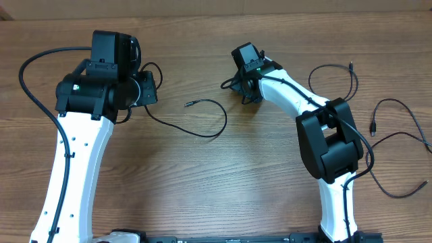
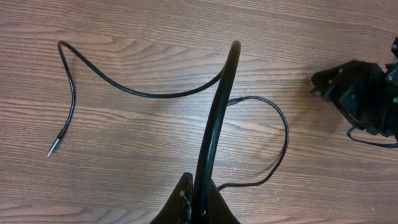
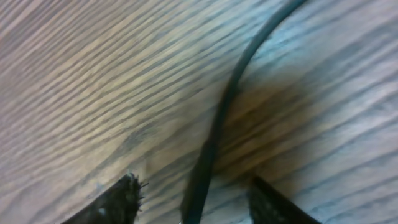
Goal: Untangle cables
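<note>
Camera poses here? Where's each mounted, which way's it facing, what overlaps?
Overhead: above the table, facing straight down; left gripper and right gripper show.
Left wrist: wrist-mounted, looking down past the left fingers, shut on a cable.
Right wrist: low over the table, angled down; right fingers apart, blurred strand between.
Shared: overhead and left wrist both show the right gripper and the cable's plug.

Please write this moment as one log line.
left gripper: shut on cable | right gripper: open, strand between fingers, near table
</note>
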You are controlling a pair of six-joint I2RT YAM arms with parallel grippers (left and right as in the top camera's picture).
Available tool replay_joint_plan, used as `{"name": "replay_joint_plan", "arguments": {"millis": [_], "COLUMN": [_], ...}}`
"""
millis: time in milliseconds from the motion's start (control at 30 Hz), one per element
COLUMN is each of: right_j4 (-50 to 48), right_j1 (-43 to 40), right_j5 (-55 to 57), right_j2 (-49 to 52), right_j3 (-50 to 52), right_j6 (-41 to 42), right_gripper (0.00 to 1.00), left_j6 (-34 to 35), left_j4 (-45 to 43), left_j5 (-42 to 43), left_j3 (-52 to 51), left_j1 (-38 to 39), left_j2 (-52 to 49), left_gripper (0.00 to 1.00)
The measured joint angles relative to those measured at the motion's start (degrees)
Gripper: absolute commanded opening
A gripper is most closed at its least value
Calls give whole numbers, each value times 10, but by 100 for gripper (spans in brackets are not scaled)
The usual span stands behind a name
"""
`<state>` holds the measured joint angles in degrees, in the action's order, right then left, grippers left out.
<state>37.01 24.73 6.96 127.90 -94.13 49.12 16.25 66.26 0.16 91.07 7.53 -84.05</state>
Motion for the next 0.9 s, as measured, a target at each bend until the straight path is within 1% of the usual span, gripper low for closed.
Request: {"name": "replay_joint_plan", "arguments": {"millis": [33, 233, 367, 567, 667, 800, 900], "right_j4": [1, 10, 18, 32, 57, 141, 218], "right_j1": [0, 0, 0, -1, -2, -14, -39], "right_j5": [0, 1, 1, 1, 0, 0, 18], "right_j2": [0, 2, 2, 2, 2, -10, -32], "right_j3": [0, 0, 0, -1, -8, -21, -51], "right_j6": [3, 3, 4, -2, -28, -88, -122], "right_gripper": [32, 10, 4, 4, 4, 4, 4], "left_j6": [0, 0, 0, 0, 0, 0, 0], "left_j4": [0, 0, 0, 0, 0, 0, 0], "left_j5": [0, 0, 0, 0, 0, 0, 0], "left_j3": [0, 0, 0, 0, 0, 0, 0], "left_j1": [0, 0, 0, 0, 0, 0, 0], "left_j2": [0, 0, 0, 0, 0, 0, 0], "left_gripper": [4, 4, 4, 4, 4, 4, 4]}}
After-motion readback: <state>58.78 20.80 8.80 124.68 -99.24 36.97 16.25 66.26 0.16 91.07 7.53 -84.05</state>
